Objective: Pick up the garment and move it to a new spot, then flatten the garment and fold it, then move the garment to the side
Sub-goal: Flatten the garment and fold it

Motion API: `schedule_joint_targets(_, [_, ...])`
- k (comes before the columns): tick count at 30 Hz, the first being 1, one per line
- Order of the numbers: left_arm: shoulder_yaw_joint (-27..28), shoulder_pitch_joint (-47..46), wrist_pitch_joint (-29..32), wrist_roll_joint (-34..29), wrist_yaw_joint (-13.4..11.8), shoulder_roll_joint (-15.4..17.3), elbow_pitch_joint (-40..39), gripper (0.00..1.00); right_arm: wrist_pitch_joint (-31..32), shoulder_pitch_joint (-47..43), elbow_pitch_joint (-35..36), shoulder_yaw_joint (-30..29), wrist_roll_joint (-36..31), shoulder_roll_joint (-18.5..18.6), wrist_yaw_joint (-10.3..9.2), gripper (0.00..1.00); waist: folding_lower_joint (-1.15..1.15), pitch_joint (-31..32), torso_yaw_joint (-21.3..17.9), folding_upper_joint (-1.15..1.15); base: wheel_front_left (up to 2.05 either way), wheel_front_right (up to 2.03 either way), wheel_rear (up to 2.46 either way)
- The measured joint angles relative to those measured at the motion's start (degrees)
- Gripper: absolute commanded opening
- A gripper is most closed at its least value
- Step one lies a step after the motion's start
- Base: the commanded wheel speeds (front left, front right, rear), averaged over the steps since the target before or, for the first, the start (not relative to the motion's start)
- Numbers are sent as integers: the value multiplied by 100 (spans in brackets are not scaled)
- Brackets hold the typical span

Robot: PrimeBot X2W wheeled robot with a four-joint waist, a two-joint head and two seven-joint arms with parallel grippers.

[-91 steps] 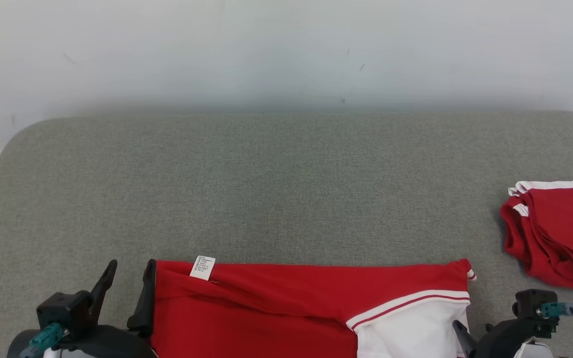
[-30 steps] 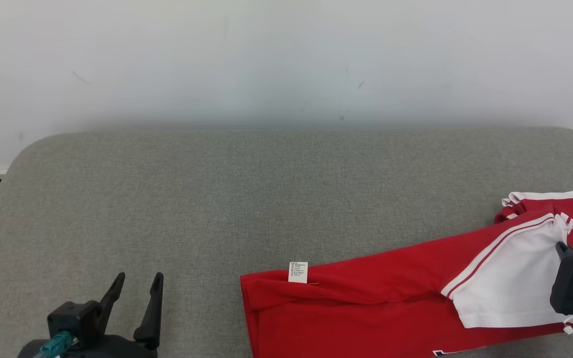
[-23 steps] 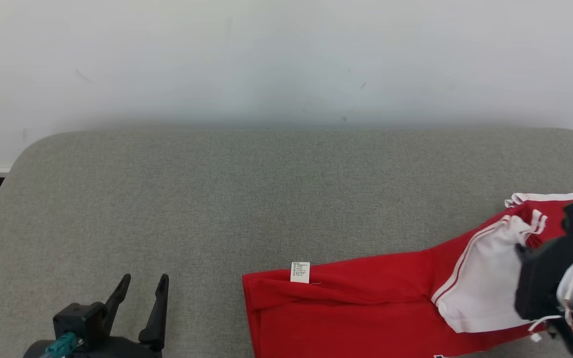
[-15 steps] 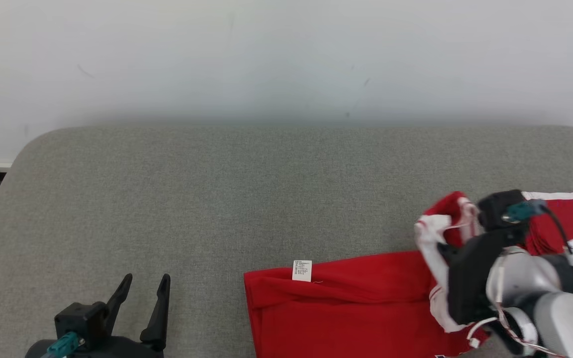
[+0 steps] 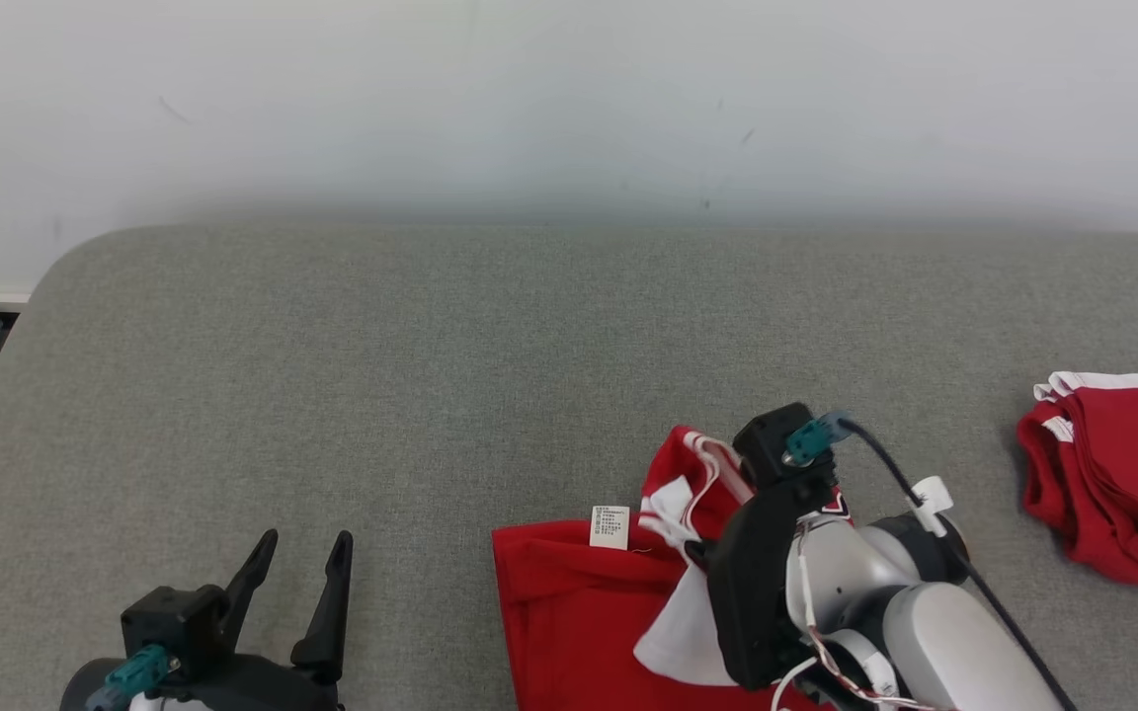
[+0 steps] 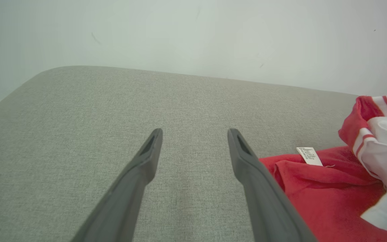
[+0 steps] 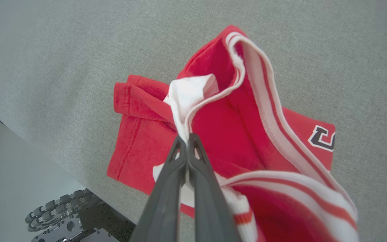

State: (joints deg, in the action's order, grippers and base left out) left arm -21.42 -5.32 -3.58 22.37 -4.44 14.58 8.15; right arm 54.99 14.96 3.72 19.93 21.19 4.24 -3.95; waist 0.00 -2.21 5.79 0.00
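Red cloth with white trim, the garment (image 5: 569, 602) lies at the near edge of the grey padded surface (image 5: 431, 346), right of centre. Its left part lies flat, with the white label (image 5: 609, 526) at its far edge. Its right end, with the white panel and striped band, is lifted and doubled back to the left, bunched just right of the label. A second ago that end stretched out to the right and overlapped the folded red piece (image 5: 1112, 474); half a second ago it was already raised, about halfway across. The right gripper (image 7: 187, 138) has its fingers pressed together on a pinch of the white fabric and has travelled left with it, so its pale forearm (image 5: 925, 632) now crosses the garment's near right part. The left gripper (image 5: 304, 541) stays at the near left, fingers spread wide with nothing between them, apart from the garment's left edge. The folded red piece lies at the right edge, now well apart from the garment.
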Motion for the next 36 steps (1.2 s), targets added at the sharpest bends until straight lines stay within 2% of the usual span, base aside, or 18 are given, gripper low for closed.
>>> schedule_joint_targets(21, [-157,-401,-1,-9,94,-143,135,100,-52,669,-826,761,263,-48,-21,0,0,-206,223,0,0,0,0])
schedule_joint_targets(29, [-146,-455,-24,-9,94,-152,216,100,-266,889,-1055,1350,714,-48,-112,0,0,-241,325,0,0,0,0])
schedule_joint_targets(35, [-153,-458,-53,-9,94,-177,249,100,-403,921,-1223,1456,823,-47,-171,0,0,-244,362,0,0,0,0])
schedule_joint_targets(36, [-151,-458,-55,-9,94,-176,255,100,-420,921,-1255,1460,868,-47,-203,65,0,-244,362,0,0,0,0])
